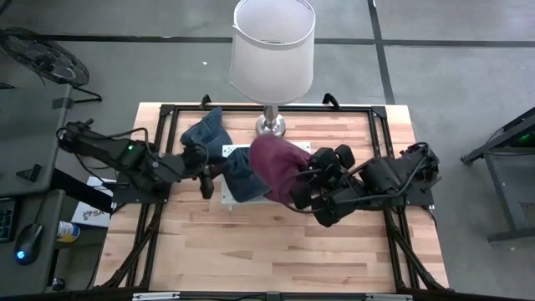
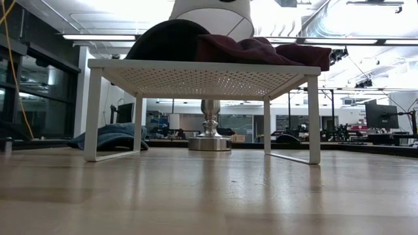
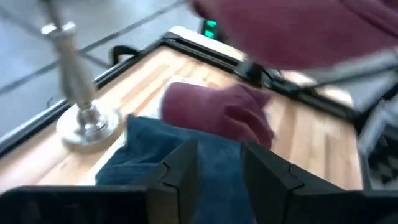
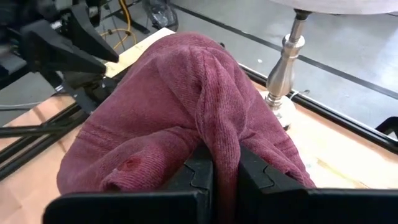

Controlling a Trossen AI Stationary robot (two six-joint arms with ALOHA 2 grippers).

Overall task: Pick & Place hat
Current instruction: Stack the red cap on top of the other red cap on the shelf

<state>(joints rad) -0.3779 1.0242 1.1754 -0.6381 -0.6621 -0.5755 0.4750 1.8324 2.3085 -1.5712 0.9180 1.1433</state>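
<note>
Maroon hat (image 4: 180, 118) fills the right wrist view, a fold of it pinched between the right gripper (image 4: 224, 168) over the white rack (image 2: 202, 78). It looks soft, light, floppy; a bunched ridge is the sensible hold. Blue hat (image 1: 238, 171) lies beside it, the left gripper (image 3: 214, 171) parted, grasping nothing, above it.

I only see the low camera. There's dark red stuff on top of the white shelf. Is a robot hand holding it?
Observer: No. The right gripper has its fingers shut on a fold of another maroon hat.
Operator: Where's the other arm?
Observer: The left gripper is open, right at a blue hat that lies beside the maroon one.
</note>
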